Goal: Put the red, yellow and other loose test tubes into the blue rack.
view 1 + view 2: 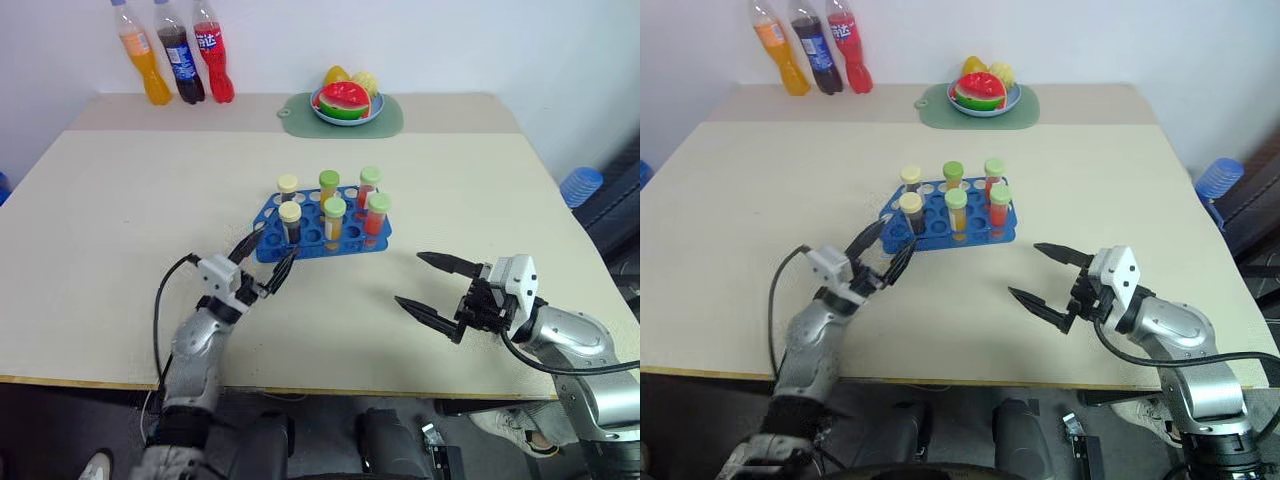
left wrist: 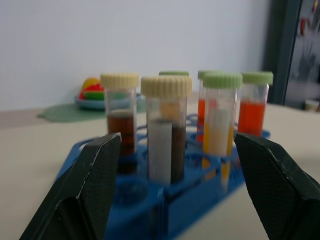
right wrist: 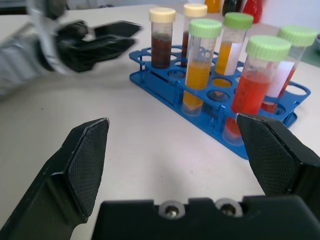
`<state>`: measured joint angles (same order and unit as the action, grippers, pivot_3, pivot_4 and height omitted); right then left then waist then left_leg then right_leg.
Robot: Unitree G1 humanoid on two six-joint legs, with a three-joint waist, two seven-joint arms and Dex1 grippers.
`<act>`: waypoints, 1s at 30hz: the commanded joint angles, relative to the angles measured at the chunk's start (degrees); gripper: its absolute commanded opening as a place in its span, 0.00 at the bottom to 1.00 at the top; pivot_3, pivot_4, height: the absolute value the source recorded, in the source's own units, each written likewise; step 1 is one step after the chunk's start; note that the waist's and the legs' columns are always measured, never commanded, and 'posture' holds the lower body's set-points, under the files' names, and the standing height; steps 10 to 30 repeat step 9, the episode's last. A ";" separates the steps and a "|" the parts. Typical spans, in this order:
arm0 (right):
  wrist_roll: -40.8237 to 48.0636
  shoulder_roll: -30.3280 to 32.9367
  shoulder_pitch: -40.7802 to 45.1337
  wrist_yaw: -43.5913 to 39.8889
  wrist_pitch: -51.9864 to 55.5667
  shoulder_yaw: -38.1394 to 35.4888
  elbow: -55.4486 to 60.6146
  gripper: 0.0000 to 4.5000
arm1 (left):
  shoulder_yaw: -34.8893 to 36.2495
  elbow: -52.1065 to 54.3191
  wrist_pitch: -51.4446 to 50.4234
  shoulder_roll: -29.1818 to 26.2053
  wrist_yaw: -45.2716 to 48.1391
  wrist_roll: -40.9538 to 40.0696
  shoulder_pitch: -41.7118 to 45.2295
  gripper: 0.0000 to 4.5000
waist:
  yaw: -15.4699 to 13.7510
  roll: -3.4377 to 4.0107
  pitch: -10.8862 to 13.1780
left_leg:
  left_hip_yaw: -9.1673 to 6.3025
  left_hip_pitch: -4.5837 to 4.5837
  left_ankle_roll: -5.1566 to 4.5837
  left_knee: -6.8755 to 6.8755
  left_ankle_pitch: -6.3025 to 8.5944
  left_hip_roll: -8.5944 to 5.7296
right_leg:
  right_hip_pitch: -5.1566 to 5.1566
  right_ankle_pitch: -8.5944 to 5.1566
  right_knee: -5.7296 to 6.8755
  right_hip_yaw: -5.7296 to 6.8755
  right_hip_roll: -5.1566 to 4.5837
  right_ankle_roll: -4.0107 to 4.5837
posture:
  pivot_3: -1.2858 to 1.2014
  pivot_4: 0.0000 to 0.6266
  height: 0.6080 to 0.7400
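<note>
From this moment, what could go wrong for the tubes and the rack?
1. The left gripper is open and very close to the near corner of the blue rack; a careless move might push the rack or tip the brown tube beside it.
2. The tall tubes stand upright in a light rack, so a bump could probably topple several.
3. The right gripper, open, could sweep into the red tube if it swings inward.

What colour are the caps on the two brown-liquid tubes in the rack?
Cream, a pale yellow. The two brown tubes stand in the blue rack; this shows best in the left wrist view.
</note>
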<state>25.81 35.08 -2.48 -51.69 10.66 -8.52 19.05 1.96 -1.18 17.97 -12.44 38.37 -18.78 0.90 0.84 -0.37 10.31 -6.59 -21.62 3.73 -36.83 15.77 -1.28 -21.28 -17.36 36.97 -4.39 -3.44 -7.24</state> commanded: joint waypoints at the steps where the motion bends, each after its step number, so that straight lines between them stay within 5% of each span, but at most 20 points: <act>1: -1.42 -0.35 -0.94 1.64 -2.40 -2.07 -2.70 1.00 | 2.58 12.71 -9.92 -5.92 -0.75 -3.31 -9.88 0.83 | 0.12 0.04 0.03 | 0.01 0.00 -0.01 0.02 0.01 0.08 | -0.01 -0.01 -0.01 -0.01 -0.03 0.01 | 0.52 0.24 1.00; 8: -2.63 0.14 -3.15 2.20 -5.03 -4.60 -7.64 1.00 | 13.43 27.30 -23.67 -16.97 -0.02 -11.22 -29.56 0.83 | -0.09 -0.08 0.35 | 0.11 -0.05 -0.04 0.09 0.05 0.12 | -0.08 -0.29 -0.09 -0.01 -0.15 0.50 | 0.52 0.24 1.00; 30: -2.66 0.21 -3.00 1.97 -5.42 -4.75 -8.22 1.00 | 14.17 27.81 -24.40 -17.47 0.02 -11.56 -30.25 0.83 | -0.09 -0.08 0.35 | 0.13 -0.07 -0.04 0.08 0.04 0.12 | -0.08 -0.32 -0.09 -0.01 -0.17 0.55 | 0.52 0.24 1.00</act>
